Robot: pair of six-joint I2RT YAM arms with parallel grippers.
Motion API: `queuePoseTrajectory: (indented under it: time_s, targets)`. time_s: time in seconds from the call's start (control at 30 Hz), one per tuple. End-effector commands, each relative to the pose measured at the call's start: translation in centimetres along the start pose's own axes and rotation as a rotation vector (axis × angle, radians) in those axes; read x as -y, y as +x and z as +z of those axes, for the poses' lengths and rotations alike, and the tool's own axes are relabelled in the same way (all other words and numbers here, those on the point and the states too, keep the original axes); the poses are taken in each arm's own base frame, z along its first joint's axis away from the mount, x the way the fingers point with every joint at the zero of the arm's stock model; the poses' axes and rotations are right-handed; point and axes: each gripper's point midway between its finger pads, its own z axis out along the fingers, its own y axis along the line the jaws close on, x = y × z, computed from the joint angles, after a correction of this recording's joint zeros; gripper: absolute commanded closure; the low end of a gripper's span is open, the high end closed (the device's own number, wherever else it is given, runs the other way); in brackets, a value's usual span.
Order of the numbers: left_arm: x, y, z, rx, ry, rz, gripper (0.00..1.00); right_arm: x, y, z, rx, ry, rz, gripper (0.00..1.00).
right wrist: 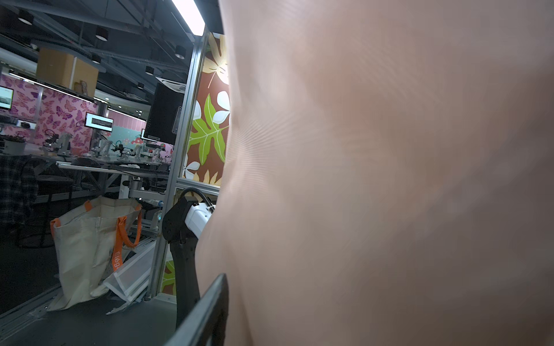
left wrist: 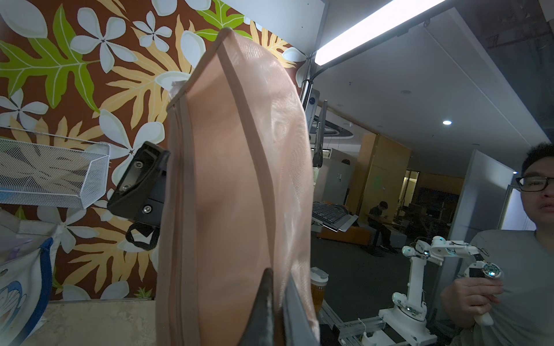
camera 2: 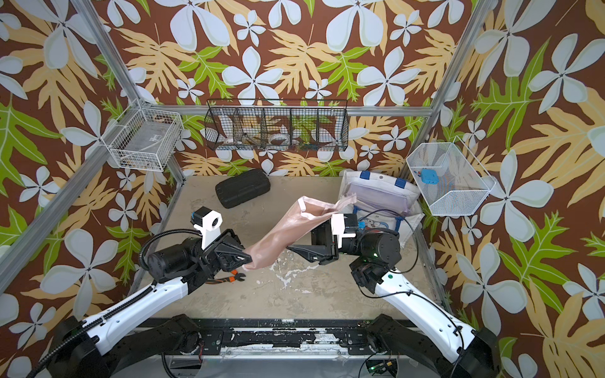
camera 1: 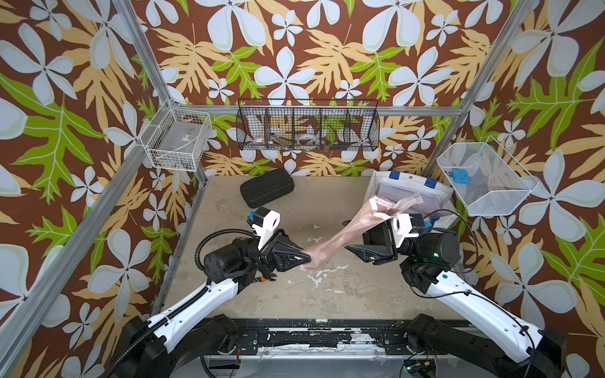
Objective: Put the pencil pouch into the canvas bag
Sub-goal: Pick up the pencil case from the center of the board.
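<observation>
Left wrist view: the left gripper (left wrist: 280,314) is pinched tight on the low end of the pink mesh pencil pouch (left wrist: 227,179), which rises away from its jaws. In both top views the pouch is held in the air above the table (camera 1: 262,301). Its long axis slants from that gripper up toward the canvas bag (camera 1: 406,178) at the back right. The right gripper (camera 1: 349,247) sits at the pouch's middle, but it does not grip yet. Both arms reach inward, wrists facing each other.
</observation>
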Motion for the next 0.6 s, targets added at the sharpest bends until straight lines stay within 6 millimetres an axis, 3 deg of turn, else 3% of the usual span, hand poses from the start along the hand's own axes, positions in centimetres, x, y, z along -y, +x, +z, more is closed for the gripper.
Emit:
queuePoseTrajectory:
  time_s: [0.0, 0.07, 0.1, 0.13, 0.17, 0.27, 0.3, 0.33, 0.43, 0.57]
  targets:
    - [0.6, 0.4, -0.3, 0.001, 0.034, 0.007, 1.0, -0.3, -0.9, 0.0, 0.027, -0.004, -0.025, 0.74]
    - [-0.2, 0.7, -0.4, 0.006, 0.016, -0.014, 1.0, -0.2, -0.7, -0.2, 0.019, 0.018, -0.035, 0.94]
    - [-0.9, 0.9, -0.5, 0.011, -0.004, -0.028, 1.0, 0.1, -0.5, -0.3, 0.005, 0.042, -0.042, 1.0]
    - [-1.7, 1.0, -0.7, 0.018, -0.031, -0.039, 0.93, 0.6, -0.1, -0.4, -0.016, 0.077, -0.049, 1.0]
    - [-2.8, 1.0, -1.1, 0.032, -0.077, -0.055, 0.79, 1.4, 0.4, -0.7, -0.048, 0.132, -0.058, 1.0]
    - [-6.7, 0.7, -3.3, 0.093, -0.265, -0.09, 0.18, 4.9, 2.1, -1.7, -0.204, 0.321, -0.084, 1.0]
    - [-8.6, 0.7, -4.5, 0.108, -0.365, -0.098, 0.05, 6.4, 2.5, -2.5, -0.261, 0.387, -0.084, 1.0]
    - [-10.4, 0.9, -5.8, 0.113, -0.466, -0.107, 0.0, 7.7, 2.7, -3.4, -0.301, 0.441, -0.077, 1.0]
    - [-14.8, 2.0, -10.4, 0.092, -0.814, -0.064, 0.0, 12.7, 3.0, -7.9, -0.413, 0.676, -0.052, 1.0]
    - [-17.0, 3.9, -13.7, -0.015, -1.047, -0.031, 0.0, 18.7, 4.7, -15.2, -0.676, 1.033, -0.076, 1.0]
